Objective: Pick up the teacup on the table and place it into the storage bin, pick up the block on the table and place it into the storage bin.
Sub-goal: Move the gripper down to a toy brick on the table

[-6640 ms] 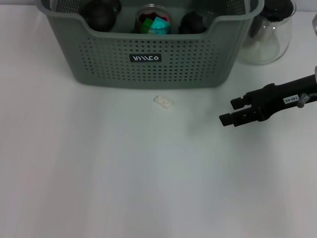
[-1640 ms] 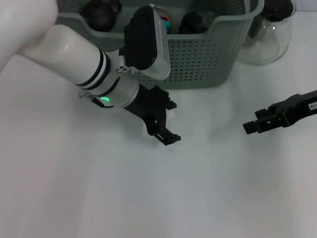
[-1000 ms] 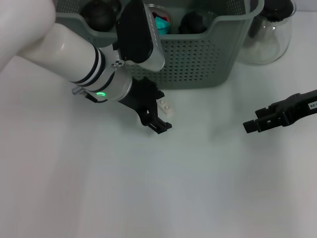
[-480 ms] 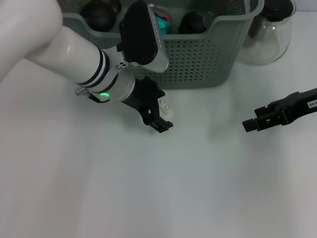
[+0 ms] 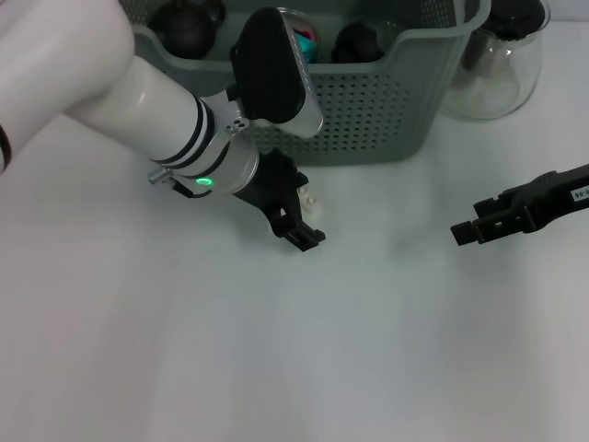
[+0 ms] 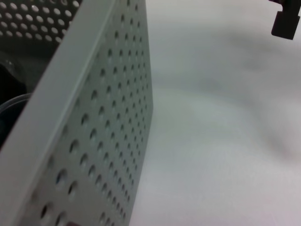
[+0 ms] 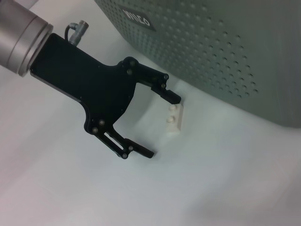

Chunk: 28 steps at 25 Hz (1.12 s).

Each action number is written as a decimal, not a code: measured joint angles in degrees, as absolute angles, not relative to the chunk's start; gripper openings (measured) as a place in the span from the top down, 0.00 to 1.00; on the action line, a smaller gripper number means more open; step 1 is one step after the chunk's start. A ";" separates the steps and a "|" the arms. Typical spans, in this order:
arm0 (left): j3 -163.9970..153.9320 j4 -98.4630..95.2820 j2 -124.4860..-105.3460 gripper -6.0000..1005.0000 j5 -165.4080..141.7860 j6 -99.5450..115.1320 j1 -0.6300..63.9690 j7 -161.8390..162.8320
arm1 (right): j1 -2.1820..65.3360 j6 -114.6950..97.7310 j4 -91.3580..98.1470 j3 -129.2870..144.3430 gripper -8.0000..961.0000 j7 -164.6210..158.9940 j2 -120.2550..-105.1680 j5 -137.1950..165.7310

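Spread wide, the two black fingers (image 7: 173, 96) of the left gripper (image 7: 163, 125) hold nothing; the small white studded plastic block (image 7: 174, 118) lies on the white table (image 5: 276, 368) in the gap between them, just beside the finger nearer the bin, though contact cannot be told. In the head view the block (image 5: 311, 202) shows only partly past the gripper (image 5: 299, 216), close in front of the large grey-green perforated plastic storage bin (image 5: 368, 101).

Inside the bin a clear glass cup (image 5: 293, 28) holding red and teal pieces stands between dark round objects (image 5: 189, 28), so the teacup half looks done, if that is the teacup. The block half is left: closing on it, lifting, and dropping it over the bin wall.

Off to the robot's right, the right gripper (image 5: 474, 227) hovers idle above the table, well apart from the block; its fingers are apart. A clear glass carafe (image 5: 502, 55) stands beside the bin.

Compared with half a second ago, the left arm has shifted slightly rightward and the block is more covered; the right gripper has not moved.
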<state>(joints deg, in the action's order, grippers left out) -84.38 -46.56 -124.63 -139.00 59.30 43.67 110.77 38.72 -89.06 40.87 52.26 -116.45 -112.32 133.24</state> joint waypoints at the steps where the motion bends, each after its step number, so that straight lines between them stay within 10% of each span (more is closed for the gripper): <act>1: -84.47 -46.59 -124.63 0.18 -139.01 59.28 43.69 111.25 | 38.71 -89.05 40.87 52.28 0.18 -116.45 -112.32 133.24; 28: -87.86 -46.97 -124.64 0.19 -141.11 56.86 44.30 124.17 | 38.75 -88.94 40.87 52.13 0.18 -116.19 -112.32 133.24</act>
